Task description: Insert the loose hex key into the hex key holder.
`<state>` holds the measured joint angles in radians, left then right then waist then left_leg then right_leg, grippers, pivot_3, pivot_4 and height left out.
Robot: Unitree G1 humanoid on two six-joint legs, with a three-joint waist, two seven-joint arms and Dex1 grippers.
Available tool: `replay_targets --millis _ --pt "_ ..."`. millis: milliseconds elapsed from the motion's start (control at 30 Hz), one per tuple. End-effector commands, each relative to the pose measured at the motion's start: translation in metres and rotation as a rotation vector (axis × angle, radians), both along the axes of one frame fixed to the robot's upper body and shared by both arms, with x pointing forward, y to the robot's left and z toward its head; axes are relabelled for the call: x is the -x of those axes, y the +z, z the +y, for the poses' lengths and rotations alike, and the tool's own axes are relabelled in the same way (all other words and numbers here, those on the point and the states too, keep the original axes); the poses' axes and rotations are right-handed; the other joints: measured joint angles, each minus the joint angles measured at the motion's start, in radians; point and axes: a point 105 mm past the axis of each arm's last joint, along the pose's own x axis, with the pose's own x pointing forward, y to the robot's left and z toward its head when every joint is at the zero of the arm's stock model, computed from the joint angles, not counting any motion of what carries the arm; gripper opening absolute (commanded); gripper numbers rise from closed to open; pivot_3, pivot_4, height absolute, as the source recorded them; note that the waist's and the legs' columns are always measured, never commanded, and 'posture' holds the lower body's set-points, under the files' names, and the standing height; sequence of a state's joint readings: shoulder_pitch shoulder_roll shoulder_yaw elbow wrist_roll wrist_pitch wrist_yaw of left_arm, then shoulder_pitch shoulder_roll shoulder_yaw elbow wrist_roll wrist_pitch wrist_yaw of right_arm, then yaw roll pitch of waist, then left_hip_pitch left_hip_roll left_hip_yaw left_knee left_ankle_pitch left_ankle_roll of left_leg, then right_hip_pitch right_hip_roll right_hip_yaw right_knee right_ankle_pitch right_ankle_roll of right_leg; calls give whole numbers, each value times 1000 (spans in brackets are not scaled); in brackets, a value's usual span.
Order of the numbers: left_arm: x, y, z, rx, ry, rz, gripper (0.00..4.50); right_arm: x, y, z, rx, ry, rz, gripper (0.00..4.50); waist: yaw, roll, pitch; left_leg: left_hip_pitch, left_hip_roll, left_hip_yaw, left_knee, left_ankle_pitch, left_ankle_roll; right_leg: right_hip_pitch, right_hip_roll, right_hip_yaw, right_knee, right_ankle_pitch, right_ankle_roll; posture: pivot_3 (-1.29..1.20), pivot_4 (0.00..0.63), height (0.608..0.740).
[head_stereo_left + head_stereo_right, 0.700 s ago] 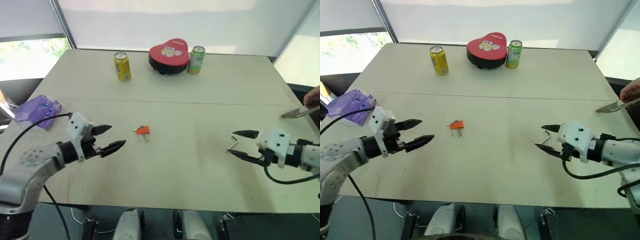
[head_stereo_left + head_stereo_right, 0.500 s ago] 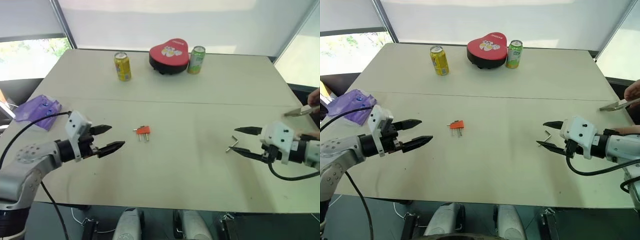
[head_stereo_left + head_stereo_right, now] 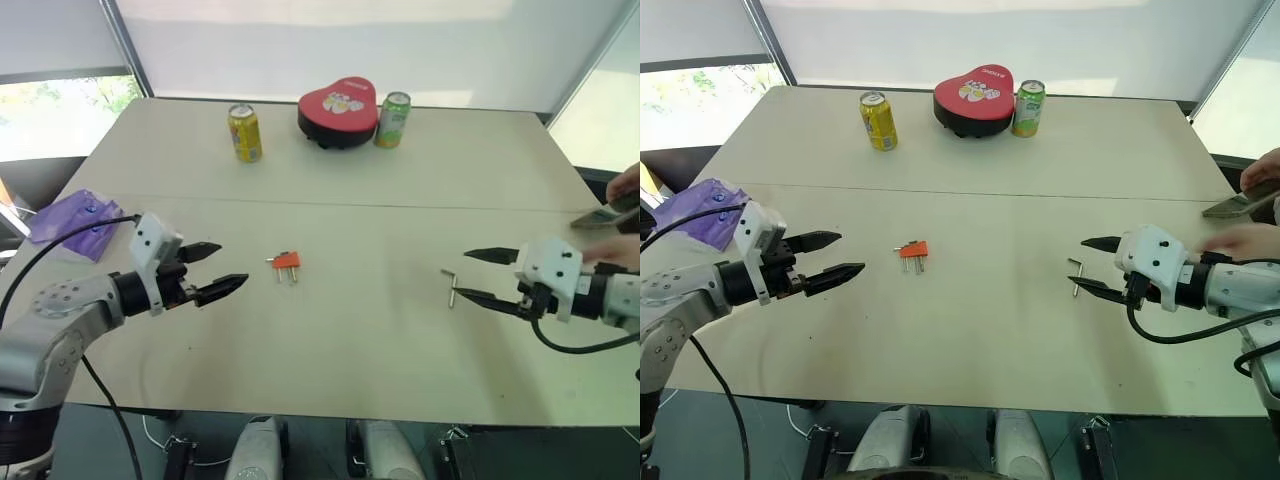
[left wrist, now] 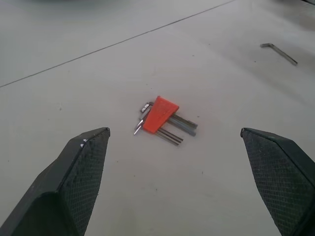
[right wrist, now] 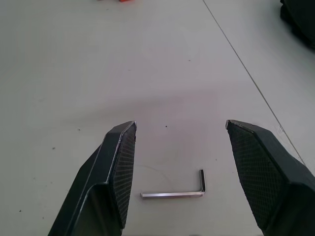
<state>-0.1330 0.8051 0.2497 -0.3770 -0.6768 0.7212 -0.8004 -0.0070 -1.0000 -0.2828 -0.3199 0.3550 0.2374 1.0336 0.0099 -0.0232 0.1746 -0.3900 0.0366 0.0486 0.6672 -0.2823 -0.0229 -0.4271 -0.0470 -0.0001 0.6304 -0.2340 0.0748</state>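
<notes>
The hex key holder (image 3: pixel 287 261), a small orange block with short silver keys sticking out, lies on the table left of centre. My left gripper (image 3: pixel 228 266) hovers open just to its left, pointing at it; the left wrist view has the holder (image 4: pixel 160 114) lying beyond the spread fingers. The loose hex key (image 3: pixel 451 287), a thin grey L-shaped rod, lies flat on the table to the right. My right gripper (image 3: pixel 462 274) is open, its fingertips straddling the key's right side. In the right wrist view the key (image 5: pixel 174 191) lies on the table under the gap between the fingers.
A yellow can (image 3: pixel 245 133), a red heart-shaped tin (image 3: pixel 339 112) and a green can (image 3: pixel 393 120) stand at the far side. A purple bag (image 3: pixel 75 220) lies at the left edge. A person's hand (image 3: pixel 622 188) with a flat object is at the right edge.
The loose hex key has slid a little to the left and turned on the table. My right gripper drew right, then came back beside it. The person's hand has shifted at the right edge.
</notes>
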Motion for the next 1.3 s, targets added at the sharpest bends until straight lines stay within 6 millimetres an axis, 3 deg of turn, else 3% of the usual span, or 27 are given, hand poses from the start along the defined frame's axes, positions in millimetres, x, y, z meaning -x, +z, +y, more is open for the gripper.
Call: replay_targets --millis 33,333,533,867,1033,1300 --pt "2 11 -6 -6 -21 -42 4446 -2 10 6 -7 12 -47 3006 0 0 0 0 0 0 0 0 0 0 0 0 0 0 0 0 150 740" --pt "2 9 -6 -3 -3 -40 4446 -15 15 19 -24 42 -110 3006 -4 0 0 0 0 0 0 0 0 0 0 0 0 0 0 0 150 740" --pt "1 -10 -5 -40 37 -25 4446 -54 5 67 -59 112 -228 3006 -23 0 0 0 0 0 0 0 0 0 0 0 1 0 0 0 150 740" --pt "12 -30 -2 -85 84 -19 4446 -98 -53 150 3 274 -243 3006 -24 0 0 -1 0 0 0 0 0 -1 0 0 1 1 1 0 150 740" --pt "21 -32 5 -95 123 -16 4446 -107 -58 176 -7 324 -258 3006 -27 0 0 0 1 0 0 0 0 -1 -1 0 2 1 1 0 150 740" --pt "33 -39 7 -99 166 -5 4446 -106 -68 204 -13 410 -227 3006 -27 0 0 0 2 0 0 0 0 -1 -1 0 2 1 0 0 150 740"
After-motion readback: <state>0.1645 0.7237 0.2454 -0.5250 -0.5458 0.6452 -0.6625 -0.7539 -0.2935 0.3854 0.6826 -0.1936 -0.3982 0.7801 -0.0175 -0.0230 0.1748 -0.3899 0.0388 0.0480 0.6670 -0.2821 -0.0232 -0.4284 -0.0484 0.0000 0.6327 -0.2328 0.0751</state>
